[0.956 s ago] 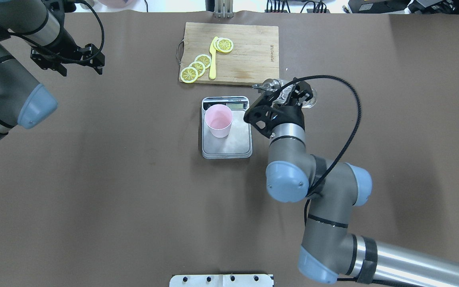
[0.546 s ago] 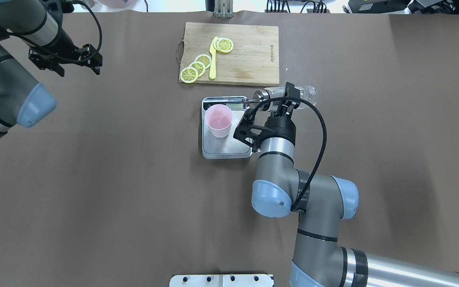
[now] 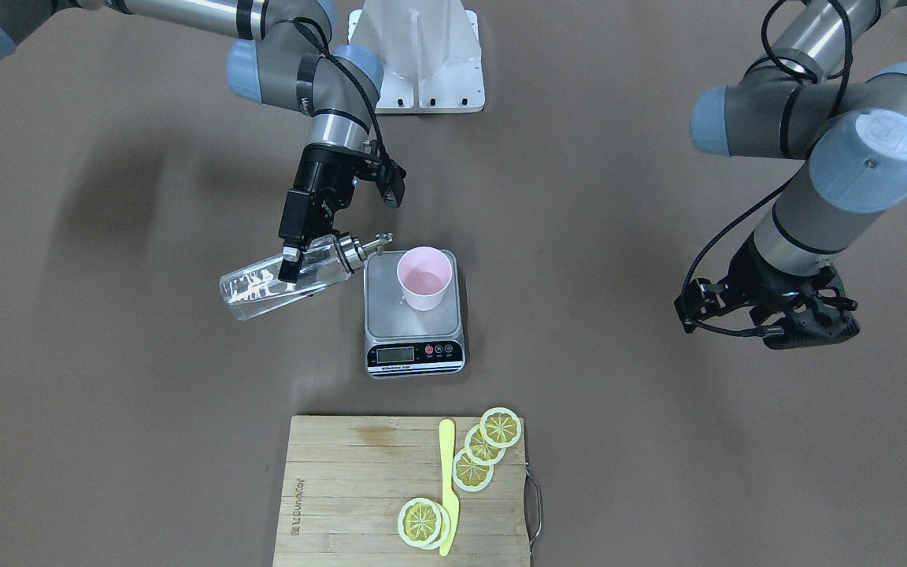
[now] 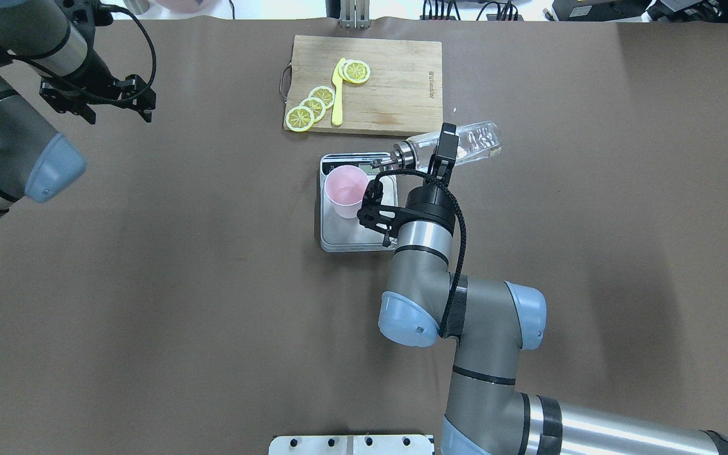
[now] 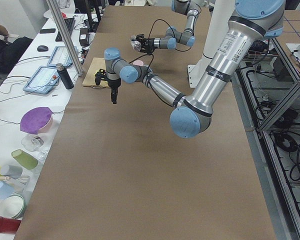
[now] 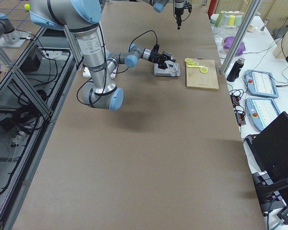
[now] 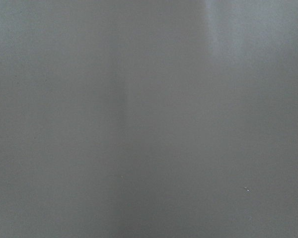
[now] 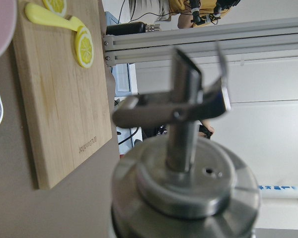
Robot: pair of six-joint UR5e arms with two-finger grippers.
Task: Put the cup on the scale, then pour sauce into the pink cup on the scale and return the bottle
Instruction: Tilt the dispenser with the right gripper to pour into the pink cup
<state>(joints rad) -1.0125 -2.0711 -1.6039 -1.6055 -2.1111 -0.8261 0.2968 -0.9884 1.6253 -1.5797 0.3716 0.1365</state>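
My right gripper (image 3: pixel 294 264) has its jaws clamped across the glass body of the bottle (image 3: pixel 264 285), which is held above the worktop (image 3: pixel 146 409) and tipped close to level. The metal pourer cap (image 3: pixel 349 252) points at the cup (image 3: pixel 424 277). The wrist view shows that cap close up, with the spout facing away from me.

The glass looks smooth, hard and breakable, so I judge a firm hold on the middle of the body, where I have it, to be right. The clear sauce (image 3: pixel 242 296) glints along the lower side, and its weight should slide toward the neck as I tip further.

Just beyond, the pink cup stands upright on the scale (image 3: pixel 386 313), on the half away from the display. The spout tip sits just beside the cup's rim, not yet over its mouth as far as I can judge. The cup looks light and easy to knock over. I see no liquid in it, though a colourless one would hardly show.

Farther off lies the cutting board (image 3: pixel 343 488), which carries lemon slices (image 3: pixel 471 470) and a yellow knife (image 3: pixel 447 472).

My left gripper (image 3: pixel 788 319) hangs well apart, holding nothing. Its jaws are wide apart.
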